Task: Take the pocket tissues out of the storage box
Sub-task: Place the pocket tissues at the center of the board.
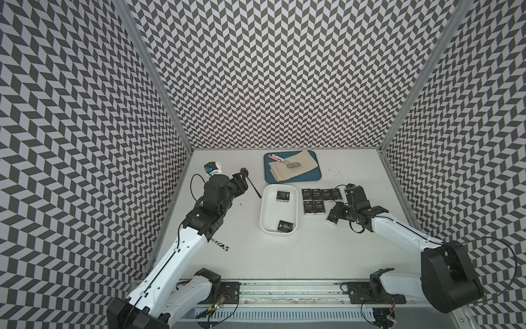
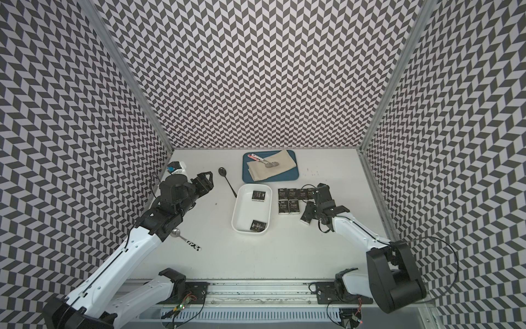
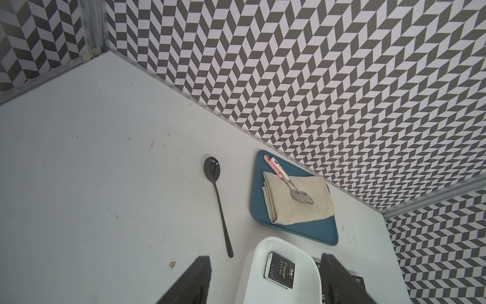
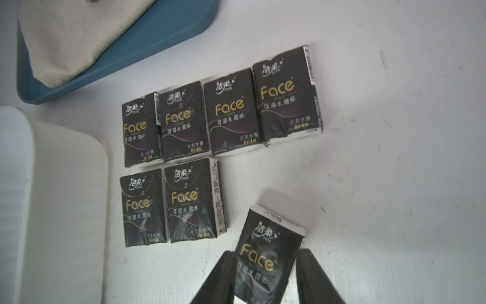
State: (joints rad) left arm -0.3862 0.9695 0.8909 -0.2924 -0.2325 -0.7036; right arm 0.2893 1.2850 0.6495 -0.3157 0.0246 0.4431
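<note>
Beside six laid-out pocket tissues (image 4: 184,121), the right gripper (image 4: 264,263), jaws parted, straddles a tilted packet (image 4: 273,231).

Packet (image 4: 268,237): lower end was cut off by the frame edge.
Storage box (image 4: 52,197): was largely cropped in the right wrist view.
Patterned spoon (image 1: 222,245): bowl was hidden under the left arm (image 1: 185,247) in a top view.
Right hand (image 4: 265,251): contact with the packet could not be told.

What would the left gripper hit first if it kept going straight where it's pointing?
Most likely the back wall beyond the blue tray. The left gripper aims there and seems to clear the rim of the storage box below it, though depth is unclear.
</note>
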